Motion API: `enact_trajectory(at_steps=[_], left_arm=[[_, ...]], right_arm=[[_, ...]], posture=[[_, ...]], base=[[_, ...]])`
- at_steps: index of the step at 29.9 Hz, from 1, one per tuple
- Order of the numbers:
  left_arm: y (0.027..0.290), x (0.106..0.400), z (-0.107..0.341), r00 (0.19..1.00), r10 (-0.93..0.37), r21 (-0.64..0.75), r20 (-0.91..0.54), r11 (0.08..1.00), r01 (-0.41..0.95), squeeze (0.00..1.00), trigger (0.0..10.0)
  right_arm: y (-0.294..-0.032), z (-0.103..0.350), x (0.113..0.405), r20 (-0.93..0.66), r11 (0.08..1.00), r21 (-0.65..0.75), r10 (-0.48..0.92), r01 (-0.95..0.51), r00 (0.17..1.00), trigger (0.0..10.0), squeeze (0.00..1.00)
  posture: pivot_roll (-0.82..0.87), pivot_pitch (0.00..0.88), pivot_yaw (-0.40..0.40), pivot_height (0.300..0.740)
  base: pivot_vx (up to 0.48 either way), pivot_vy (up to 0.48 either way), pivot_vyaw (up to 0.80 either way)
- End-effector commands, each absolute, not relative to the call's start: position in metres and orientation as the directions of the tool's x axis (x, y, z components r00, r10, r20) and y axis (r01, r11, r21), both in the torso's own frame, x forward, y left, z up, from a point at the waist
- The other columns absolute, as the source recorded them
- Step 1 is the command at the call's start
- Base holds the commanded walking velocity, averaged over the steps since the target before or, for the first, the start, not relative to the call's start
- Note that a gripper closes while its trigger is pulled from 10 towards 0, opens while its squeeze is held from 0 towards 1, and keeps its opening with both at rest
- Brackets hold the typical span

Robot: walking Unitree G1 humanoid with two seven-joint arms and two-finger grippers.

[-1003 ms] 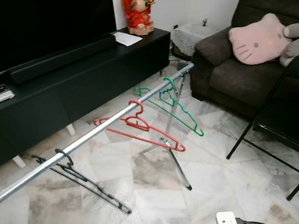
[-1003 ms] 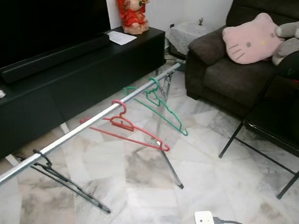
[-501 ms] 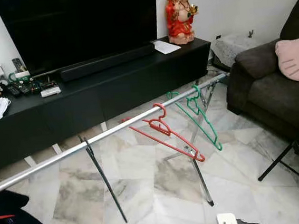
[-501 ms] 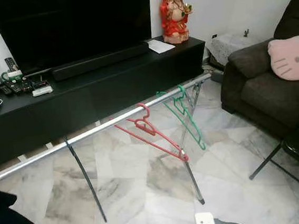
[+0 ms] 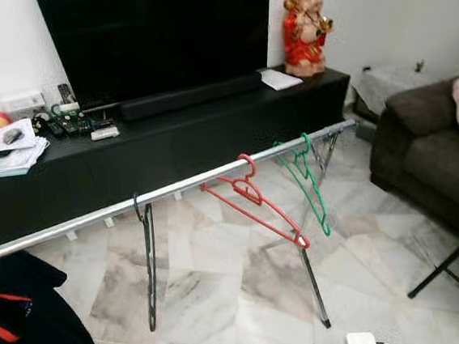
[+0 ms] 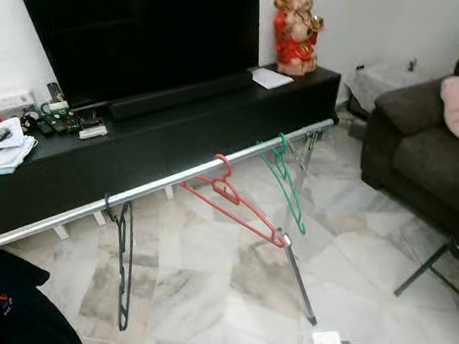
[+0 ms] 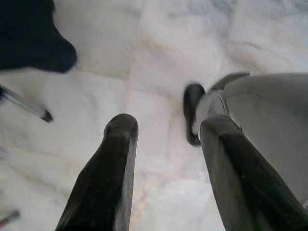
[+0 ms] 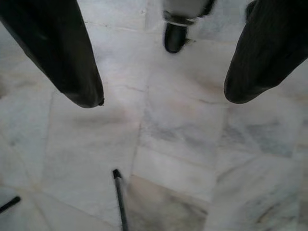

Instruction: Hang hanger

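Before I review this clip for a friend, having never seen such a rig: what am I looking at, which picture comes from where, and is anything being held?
A walking humanoid robot took these. The two wide pictures come from its head, looking down at a silver rail across a living room. Three hangers hang on it: a black hanger, a red hanger and a green hanger. Dark clothing hangs at the robot's left. The other two pictures come from wrist cameras looking along the black fingers at the marble floor. The left gripper and right gripper are open, holding nothing.
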State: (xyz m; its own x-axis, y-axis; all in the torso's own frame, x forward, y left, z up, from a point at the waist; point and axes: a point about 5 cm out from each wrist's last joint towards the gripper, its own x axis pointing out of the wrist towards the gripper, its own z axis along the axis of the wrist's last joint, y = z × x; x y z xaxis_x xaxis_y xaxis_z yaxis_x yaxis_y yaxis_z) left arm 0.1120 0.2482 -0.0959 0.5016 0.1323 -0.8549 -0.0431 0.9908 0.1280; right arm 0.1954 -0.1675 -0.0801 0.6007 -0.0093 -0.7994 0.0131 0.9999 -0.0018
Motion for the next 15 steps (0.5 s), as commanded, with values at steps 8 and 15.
enact_trajectory(at_steps=[8, 15], left_arm=[[0.2472, 0.1149, -0.0955, 0.501, 0.127, 0.134, -0.856, 0.991, -0.022, 0.0, 10.0], [0.247, 0.1124, -0.0964, 0.494, 0.127, 0.137, -0.86, 0.99, -0.016, 0.0, 10.0]], right_arm=[[-0.1708, -0.079, 0.1969, -0.796, 1.0, -0.008, -0.02, 0.022, 0.605, 10.0, 0.0], [-0.171, -0.0785, 0.1977, -0.794, 1.0, -0.025, -0.02, 0.001, 0.608, 10.0, 0.0]], posture=[[0.12, 0.0, -0.026, 0.74], [0.12, 0.0, -0.024, 0.74]], base=[[0.0, -0.255, 0.0], [0.0, -0.253, 0.3]])
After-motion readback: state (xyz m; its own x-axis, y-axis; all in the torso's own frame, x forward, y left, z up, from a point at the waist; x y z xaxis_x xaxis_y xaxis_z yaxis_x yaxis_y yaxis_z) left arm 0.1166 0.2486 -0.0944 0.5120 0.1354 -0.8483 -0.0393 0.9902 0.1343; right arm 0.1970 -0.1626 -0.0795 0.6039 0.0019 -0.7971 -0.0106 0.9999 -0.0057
